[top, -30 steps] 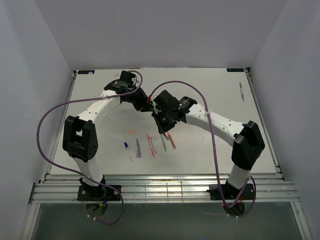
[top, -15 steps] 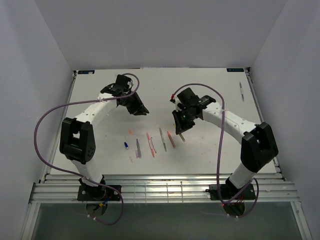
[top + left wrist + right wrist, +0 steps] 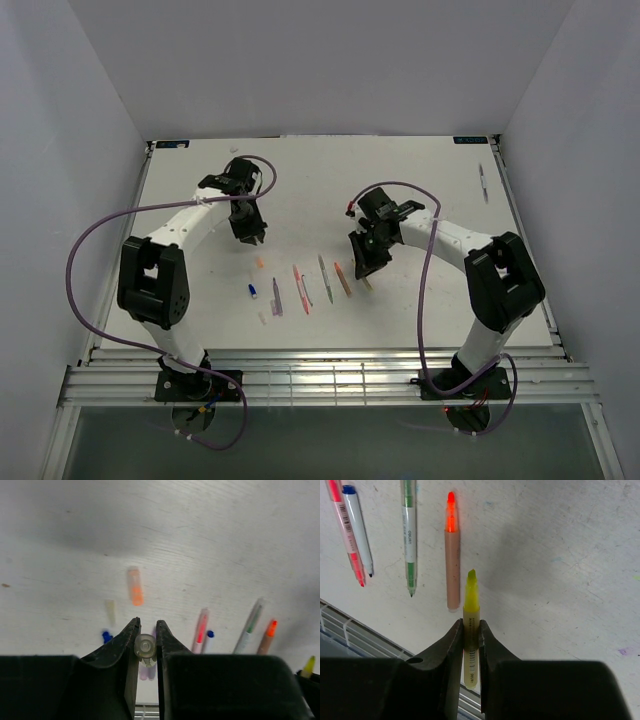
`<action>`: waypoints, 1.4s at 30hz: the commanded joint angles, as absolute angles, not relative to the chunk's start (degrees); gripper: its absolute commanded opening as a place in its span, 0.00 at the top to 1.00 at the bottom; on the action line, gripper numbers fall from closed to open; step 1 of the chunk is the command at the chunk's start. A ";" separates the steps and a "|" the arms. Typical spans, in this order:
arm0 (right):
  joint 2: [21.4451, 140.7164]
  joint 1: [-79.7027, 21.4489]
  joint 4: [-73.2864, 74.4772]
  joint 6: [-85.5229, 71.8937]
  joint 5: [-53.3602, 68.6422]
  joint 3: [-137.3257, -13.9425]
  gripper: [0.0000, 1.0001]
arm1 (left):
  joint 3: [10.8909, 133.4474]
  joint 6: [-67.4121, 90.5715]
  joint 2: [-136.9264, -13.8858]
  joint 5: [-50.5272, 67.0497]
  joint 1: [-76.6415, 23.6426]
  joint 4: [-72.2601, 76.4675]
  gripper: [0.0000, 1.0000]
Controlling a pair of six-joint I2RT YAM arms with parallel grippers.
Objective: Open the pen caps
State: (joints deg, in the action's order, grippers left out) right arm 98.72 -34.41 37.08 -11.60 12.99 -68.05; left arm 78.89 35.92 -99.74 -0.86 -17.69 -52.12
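Note:
My left gripper (image 3: pixel 147 625) is shut on a small pale clear pen cap (image 3: pixel 145 648), seen end-on; in the top view it (image 3: pixel 248 238) hangs over the table behind the row of pens. My right gripper (image 3: pixel 470 625) is shut on an uncapped yellow pen (image 3: pixel 471 597), tip pointing away, at the right end of the row (image 3: pixel 360 266). On the table lie an orange pen (image 3: pixel 452 555), a green pen (image 3: pixel 409 535), a blue pen (image 3: pixel 357 525) and a red pen (image 3: pixel 345 530), all uncapped. Loose caps lie near: orange (image 3: pixel 134 585), pale (image 3: pixel 110 611), blue (image 3: pixel 106 636).
A purple pen (image 3: pixel 277 297) lies left of the red pen in the row. One more pen (image 3: pixel 482 182) lies alone at the back right. The table's near edge is a slatted metal rail (image 3: pixel 320 380). White walls close in the left, right and back.
The two grippers were together in mid-table and have pulled apart. The left one moved left with the cap. The right one moved right and toward the pen row with the yellow pen.

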 commanded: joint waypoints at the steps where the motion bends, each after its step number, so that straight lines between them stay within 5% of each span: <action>1: 99.32 -33.66 35.16 -11.95 12.31 -67.41 0.92 | 76.91 32.87 -96.68 -11.50 -15.65 -54.76 0.94; 20: 103.36 -32.87 33.22 -10.55 13.97 -66.36 0.84 | 75.15 29.53 -105.38 -10.81 -13.27 -50.01 0.88; 42: 105.21 -32.87 33.05 -11.25 14.86 -67.76 0.69 | 72.25 29.80 -108.98 -6.77 -13.27 -47.02 0.63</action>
